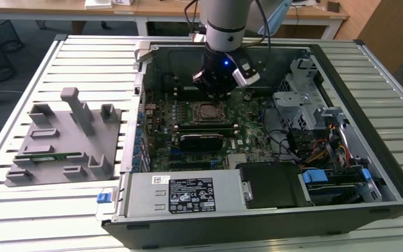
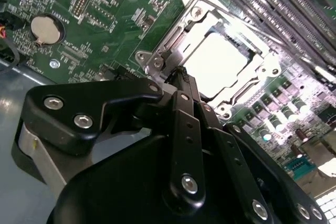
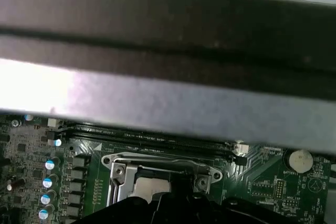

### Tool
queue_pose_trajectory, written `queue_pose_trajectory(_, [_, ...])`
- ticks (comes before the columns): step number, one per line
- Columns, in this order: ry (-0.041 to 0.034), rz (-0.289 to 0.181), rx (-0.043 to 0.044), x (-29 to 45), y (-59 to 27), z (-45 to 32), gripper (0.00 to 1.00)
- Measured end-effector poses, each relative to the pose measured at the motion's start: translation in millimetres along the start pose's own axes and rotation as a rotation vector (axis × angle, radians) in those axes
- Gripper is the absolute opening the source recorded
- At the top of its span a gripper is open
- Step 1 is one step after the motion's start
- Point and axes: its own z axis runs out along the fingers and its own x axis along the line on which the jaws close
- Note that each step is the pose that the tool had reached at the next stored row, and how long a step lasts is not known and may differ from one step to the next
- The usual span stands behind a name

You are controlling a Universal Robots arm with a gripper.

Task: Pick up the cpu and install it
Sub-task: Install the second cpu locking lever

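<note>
Already the cpu (image 2: 218, 62) lies flat in its socket (image 2: 157, 56) on the green motherboard (image 2: 94, 3), its silver top bright inside the metal frame; both wrist views show it there, and the exterior view shows the socket near the middle of the board. Just above it in the second wrist view hangs the claw (image 2: 181, 74), its black fingers (image 2: 186, 129) drawn together to a clenched tip with nothing between them, apart from the chip. A round coin battery (image 2: 44, 29) sits on the board, well off from the socket, and long memory slots (image 2: 273, 3) run beside the frame. Around the board stands the open computer case (image 1: 369, 157) on the slatted tabletop (image 1: 19, 210); a black label (image 1: 191, 195) with white print too small to read is on the power supply (image 1: 138, 194). Toward the exterior view's left a grey holder tray (image 1: 54, 173) rests on the tabletop, with a thin green memory stick (image 1: 48, 156) lying in it.
</note>
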Motion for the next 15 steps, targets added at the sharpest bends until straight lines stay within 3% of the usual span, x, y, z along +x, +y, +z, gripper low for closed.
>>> queue_pose_trajectory(11, [0.0001,0.000,0.0002,0.9,-7.1,-1.0,0.11])
queue_pose_trajectory(15, [-0.0001,0.000,-0.0001,0.9,-7.1,-10.6,0.11])
